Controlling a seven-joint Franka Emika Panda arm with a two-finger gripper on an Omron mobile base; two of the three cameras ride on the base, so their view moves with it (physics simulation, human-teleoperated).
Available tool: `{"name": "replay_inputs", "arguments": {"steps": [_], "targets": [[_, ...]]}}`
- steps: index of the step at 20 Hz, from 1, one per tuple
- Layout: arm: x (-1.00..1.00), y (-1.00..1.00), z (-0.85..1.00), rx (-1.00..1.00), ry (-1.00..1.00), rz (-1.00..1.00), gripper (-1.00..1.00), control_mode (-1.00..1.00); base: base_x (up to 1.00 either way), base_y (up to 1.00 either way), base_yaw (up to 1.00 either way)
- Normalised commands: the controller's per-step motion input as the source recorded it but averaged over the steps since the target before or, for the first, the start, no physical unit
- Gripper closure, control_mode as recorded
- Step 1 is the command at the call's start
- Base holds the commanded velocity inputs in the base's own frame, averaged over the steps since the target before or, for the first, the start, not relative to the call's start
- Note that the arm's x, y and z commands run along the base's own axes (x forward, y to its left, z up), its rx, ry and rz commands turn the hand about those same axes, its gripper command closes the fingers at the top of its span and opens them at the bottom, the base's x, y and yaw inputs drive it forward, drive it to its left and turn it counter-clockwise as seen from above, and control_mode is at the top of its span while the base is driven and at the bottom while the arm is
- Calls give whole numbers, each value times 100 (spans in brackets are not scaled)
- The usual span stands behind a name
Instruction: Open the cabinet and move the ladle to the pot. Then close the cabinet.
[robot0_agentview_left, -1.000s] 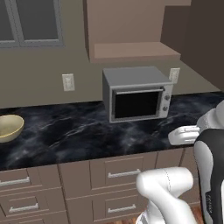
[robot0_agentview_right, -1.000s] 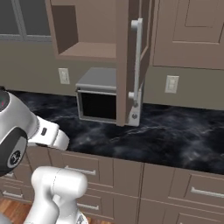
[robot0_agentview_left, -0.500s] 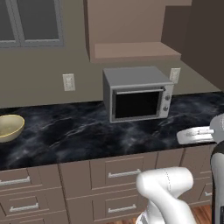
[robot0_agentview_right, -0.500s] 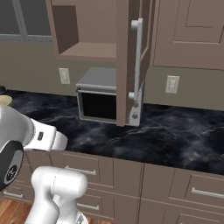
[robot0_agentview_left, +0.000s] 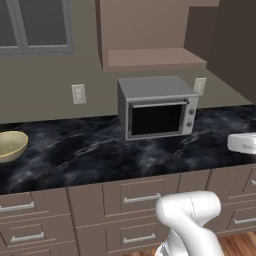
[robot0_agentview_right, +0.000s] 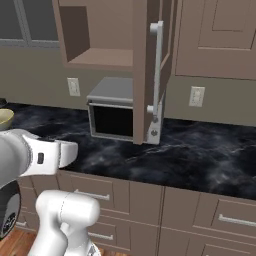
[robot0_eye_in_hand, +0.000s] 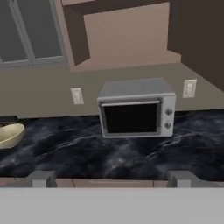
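Hand view: the end effector (robot0_eye_in_hand: 109, 178) is held wide over the bench (robot0_eye_in_hand: 131, 157), faced toward the microwave (robot0_eye_in_hand: 136, 109); the cabinet (robot0_agentview_right: 150, 75) is seen open.

glossy white arm (robot0_agentview_right: 60, 220) with fat rounded segments, a dark joint ring at one end, small dark screw dot.

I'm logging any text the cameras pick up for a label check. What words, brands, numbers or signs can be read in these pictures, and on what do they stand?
None can be read.
The microwave has two round knobs on its right panel, with no legible marks around them.
The wall outlets are plain.
The open cabinet, the drawers and the bowl carry no lettering.
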Motion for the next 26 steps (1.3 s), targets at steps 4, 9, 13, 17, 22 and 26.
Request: {"name": "replay_inputs", "arguments": {"steps": [4, 9, 13, 17, 22, 26], "targets": [[50, -77, 25, 14, -7, 0, -100, -100, 0, 0, 0], [-3, -76, 11, 15, -4, 0, -100, -100, 0, 0, 0], [-70, -45, 18, 10, -16, 0, -100, -100, 0, 0, 0], [-16, -64, 9, 9, -13, 0, -100, -100, 0, 0, 0], [13, -83, 1, 13, -1, 4, -100, -100, 0, 0, 0], [0, -69, 0, 20, -2, 11, -100, -100, 0, 0, 0]]}}
